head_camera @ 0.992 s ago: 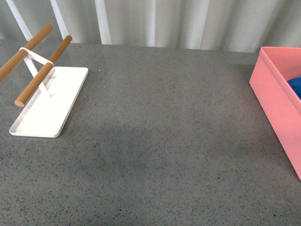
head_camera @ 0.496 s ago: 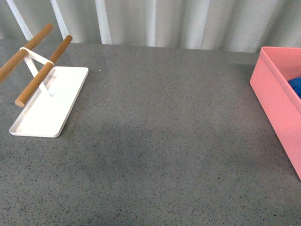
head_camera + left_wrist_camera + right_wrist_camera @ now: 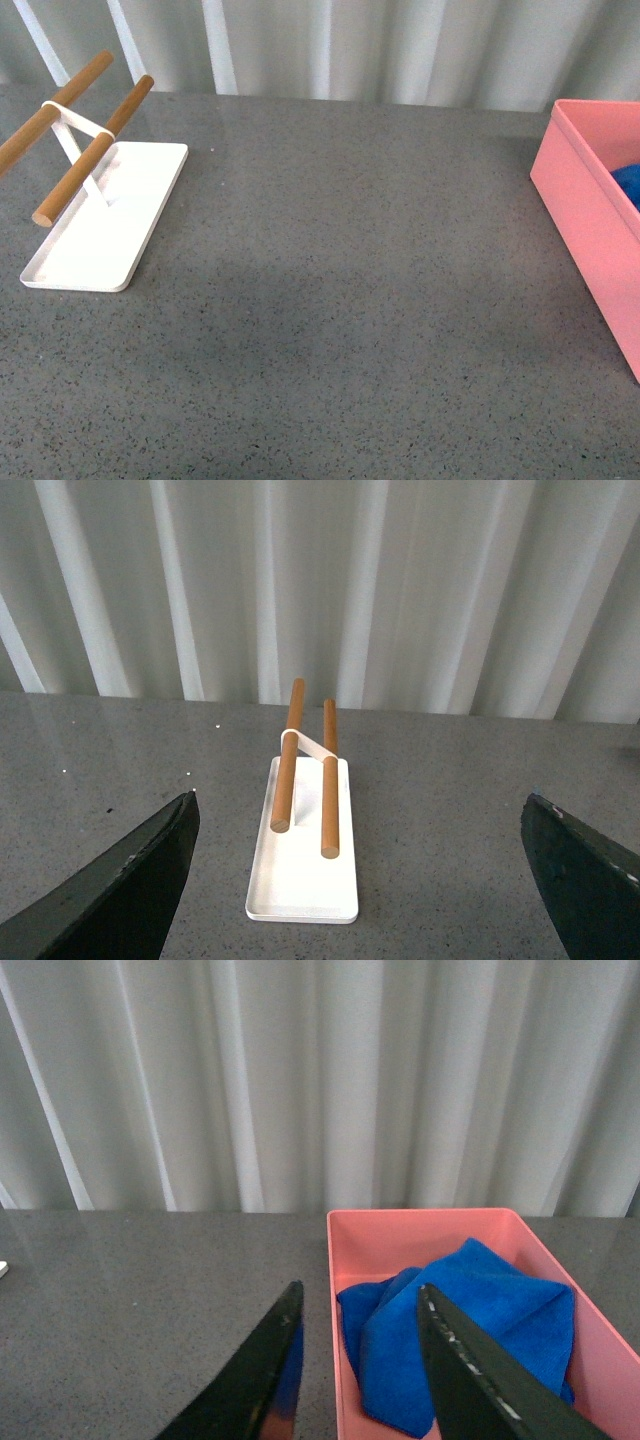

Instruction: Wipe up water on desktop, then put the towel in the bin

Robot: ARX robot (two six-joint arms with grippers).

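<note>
Both tools empty: left tool (image 3: 355, 880) spread wide, right tool (image 3: 360, 1360) parted. Royal-blue microfibre towel (image 3: 470, 1330) lies crumpled inside salmon-pink rectangular bin (image 3: 345, 1260); speckled grey bench (image 3: 340, 300) looks dry. Best finish: retract arms clear.

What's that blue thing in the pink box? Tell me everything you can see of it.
It is the towel, a bright royal-blue cloth that looks soft, plain and unmarked. It lies crumpled in loose folds inside the bin, resting against its inner walls, with one pointed fold raised toward the far wall. Nothing grips it. In the front view only a small blue patch shows above the rim.
</note>
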